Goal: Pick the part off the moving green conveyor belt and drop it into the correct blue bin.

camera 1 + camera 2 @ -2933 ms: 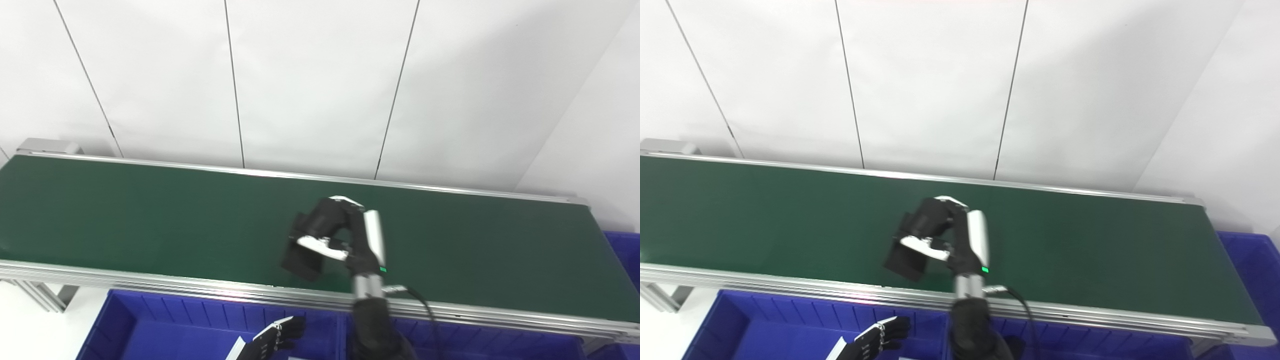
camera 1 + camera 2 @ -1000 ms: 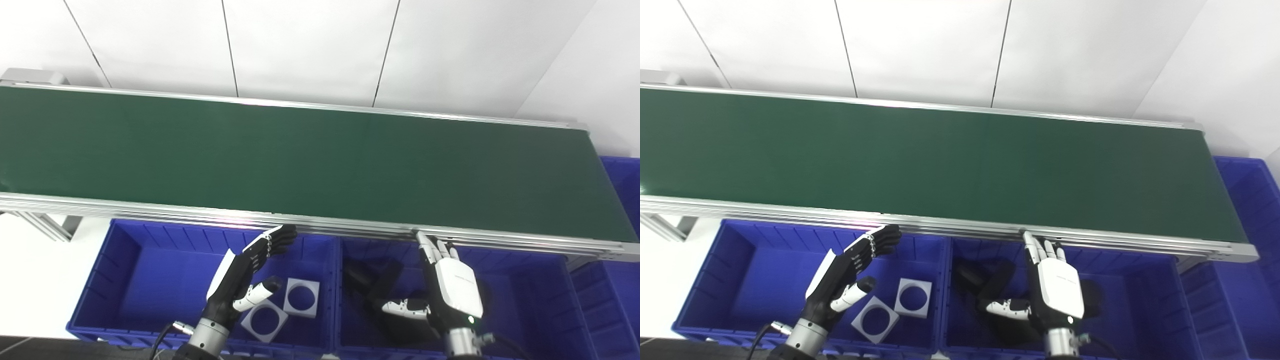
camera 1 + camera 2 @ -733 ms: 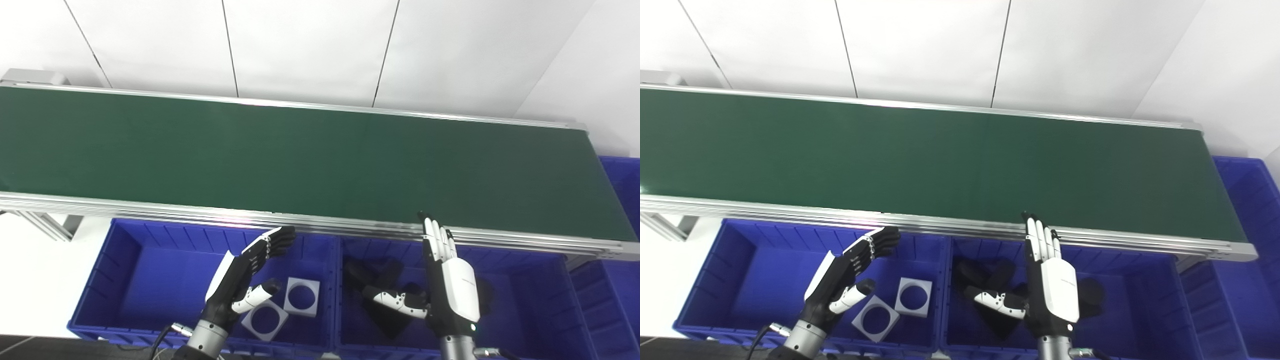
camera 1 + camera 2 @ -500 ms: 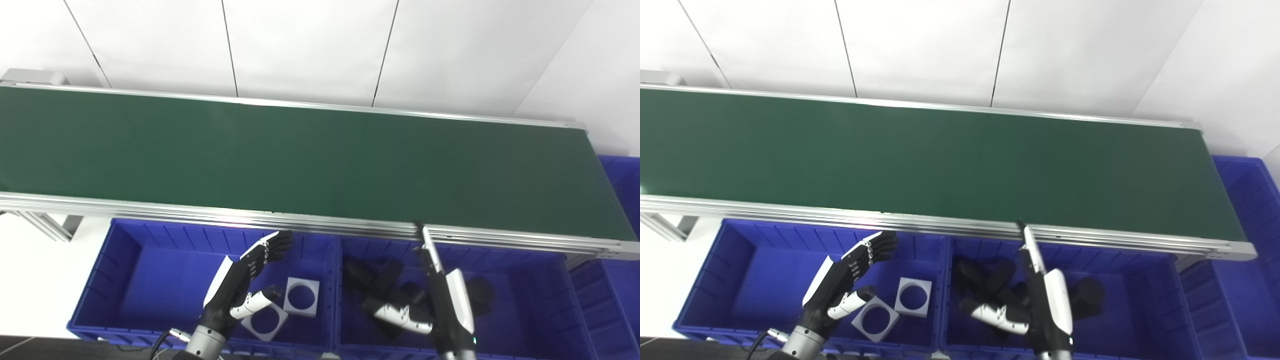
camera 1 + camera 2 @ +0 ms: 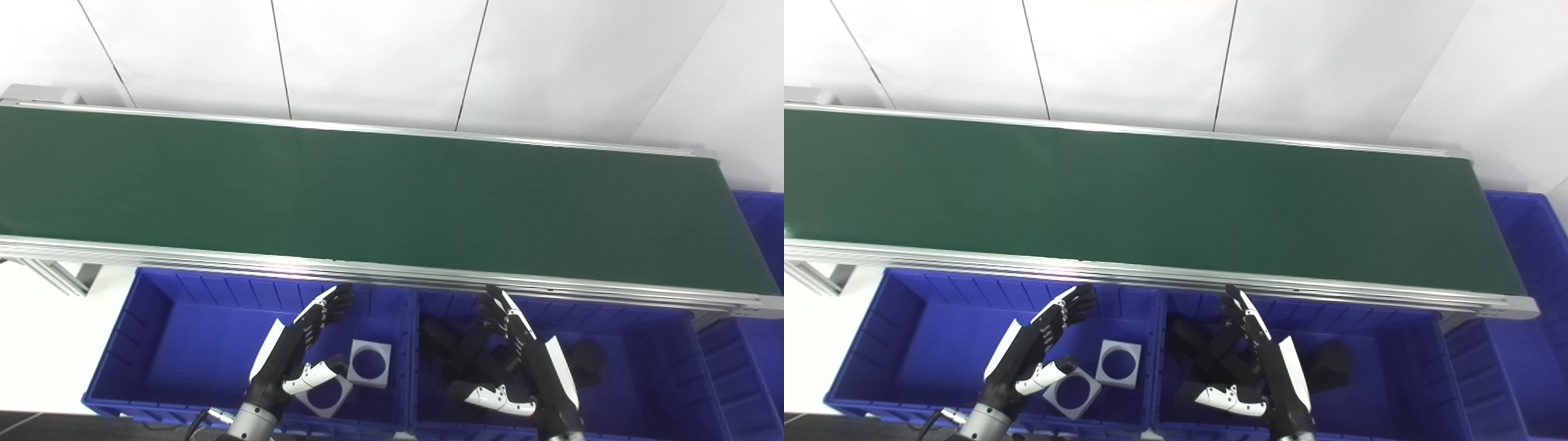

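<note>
**Part released, my right hand pulls back from the bin**

Since half a second ago my right hand (image 5: 527, 367) has turned, its fingertips still at the belt edge, with palm facing inward now. It holds nothing; the fingers are spread apart and the thumb points to the left. The black part (image 5: 465, 355) lies among other dark pieces in the right blue bin (image 5: 649, 392), directly under and beside this hand, so I judge the drop is done. Which piece is the new one I cannot tell. My left hand (image 5: 297, 355) waits, also empty with fingers apart, above the left blue bin (image 5: 184, 343), just beside two grey square rings (image 5: 349, 380). Beyond both hands the green conveyor belt (image 5: 367, 196) carries no part.
</note>
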Controlling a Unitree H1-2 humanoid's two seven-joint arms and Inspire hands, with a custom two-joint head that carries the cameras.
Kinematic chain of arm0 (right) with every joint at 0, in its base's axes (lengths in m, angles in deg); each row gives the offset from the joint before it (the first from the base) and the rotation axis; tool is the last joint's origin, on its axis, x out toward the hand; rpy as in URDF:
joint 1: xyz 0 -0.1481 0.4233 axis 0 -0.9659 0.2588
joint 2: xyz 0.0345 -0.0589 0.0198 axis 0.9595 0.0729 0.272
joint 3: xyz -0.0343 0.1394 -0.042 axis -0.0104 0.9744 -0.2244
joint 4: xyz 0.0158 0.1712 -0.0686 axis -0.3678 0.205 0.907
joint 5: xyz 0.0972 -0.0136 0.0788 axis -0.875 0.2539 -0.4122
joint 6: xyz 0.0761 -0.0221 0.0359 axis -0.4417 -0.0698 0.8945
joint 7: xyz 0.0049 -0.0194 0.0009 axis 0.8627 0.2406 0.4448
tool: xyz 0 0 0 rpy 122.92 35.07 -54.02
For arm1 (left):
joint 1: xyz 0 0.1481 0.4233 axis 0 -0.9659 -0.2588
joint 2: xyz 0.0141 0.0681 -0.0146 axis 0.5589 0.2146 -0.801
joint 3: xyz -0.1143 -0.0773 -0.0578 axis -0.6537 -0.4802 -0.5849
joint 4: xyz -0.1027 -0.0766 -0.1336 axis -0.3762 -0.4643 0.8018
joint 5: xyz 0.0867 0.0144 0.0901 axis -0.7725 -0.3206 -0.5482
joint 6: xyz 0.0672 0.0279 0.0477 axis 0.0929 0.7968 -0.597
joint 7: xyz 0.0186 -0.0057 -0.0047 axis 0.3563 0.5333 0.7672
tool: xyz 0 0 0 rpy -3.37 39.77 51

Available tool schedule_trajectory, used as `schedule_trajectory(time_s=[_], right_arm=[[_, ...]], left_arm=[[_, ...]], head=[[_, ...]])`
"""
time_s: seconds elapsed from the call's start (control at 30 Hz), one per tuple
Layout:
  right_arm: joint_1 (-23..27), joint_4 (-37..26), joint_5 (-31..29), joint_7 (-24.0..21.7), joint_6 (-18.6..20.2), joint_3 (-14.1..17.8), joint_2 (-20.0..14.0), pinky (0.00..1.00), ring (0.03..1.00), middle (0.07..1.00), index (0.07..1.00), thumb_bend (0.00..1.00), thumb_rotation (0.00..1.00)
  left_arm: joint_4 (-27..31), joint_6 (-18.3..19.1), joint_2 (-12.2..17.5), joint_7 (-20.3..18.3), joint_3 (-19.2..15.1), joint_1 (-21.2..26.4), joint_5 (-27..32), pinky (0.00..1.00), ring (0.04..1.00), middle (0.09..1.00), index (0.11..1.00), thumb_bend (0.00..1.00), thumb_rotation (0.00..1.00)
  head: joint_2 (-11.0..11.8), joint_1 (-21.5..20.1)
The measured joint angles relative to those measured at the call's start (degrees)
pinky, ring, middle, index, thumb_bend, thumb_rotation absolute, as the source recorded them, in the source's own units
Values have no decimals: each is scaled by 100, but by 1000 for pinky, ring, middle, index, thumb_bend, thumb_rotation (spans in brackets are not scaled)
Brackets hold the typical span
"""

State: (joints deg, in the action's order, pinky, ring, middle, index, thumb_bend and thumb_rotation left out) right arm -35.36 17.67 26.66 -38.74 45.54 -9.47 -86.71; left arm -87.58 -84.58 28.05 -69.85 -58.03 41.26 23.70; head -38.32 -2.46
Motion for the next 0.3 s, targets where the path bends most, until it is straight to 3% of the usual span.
schedule_trajectory(time_s=[0.3], right_arm=[[4,126,12,-100,-22,133,131,855,901,912,973,945,401]], left_arm=[[-62,0,1,62,25,4,3,864,891,891,888,908,649]], head=[[44,35]])
